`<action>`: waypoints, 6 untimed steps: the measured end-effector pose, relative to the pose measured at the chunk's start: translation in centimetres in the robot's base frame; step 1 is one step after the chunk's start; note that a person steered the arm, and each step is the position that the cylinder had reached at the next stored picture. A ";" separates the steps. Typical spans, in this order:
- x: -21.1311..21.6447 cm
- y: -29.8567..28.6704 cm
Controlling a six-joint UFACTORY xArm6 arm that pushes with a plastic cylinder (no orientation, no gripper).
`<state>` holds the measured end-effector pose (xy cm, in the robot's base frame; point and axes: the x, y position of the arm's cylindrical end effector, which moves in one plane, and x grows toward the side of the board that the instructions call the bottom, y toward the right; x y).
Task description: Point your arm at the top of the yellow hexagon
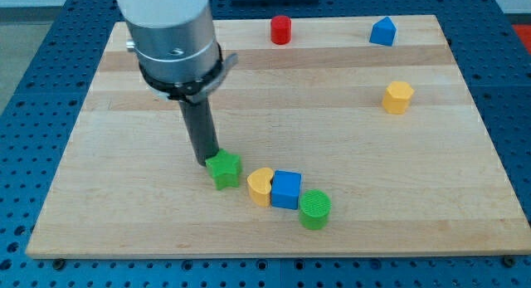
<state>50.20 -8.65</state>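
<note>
The yellow hexagon (pixel 397 97) sits alone on the wooden board (pixel 332 130) at the view's right, upper half. My tip (pixel 207 161) is far to its left, at the lower middle of the board. It touches the upper left side of a green star block (pixel 224 169).
A yellow heart block (pixel 260 186), a blue cube (pixel 286 189) and a green cylinder (pixel 314 209) lie in a row right of the star. A red cylinder (pixel 281 29) and a blue triangular block (pixel 382 31) stand near the board's top edge.
</note>
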 end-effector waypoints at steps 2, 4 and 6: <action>-2.5 1.3; -9.6 7.6; -14.0 17.4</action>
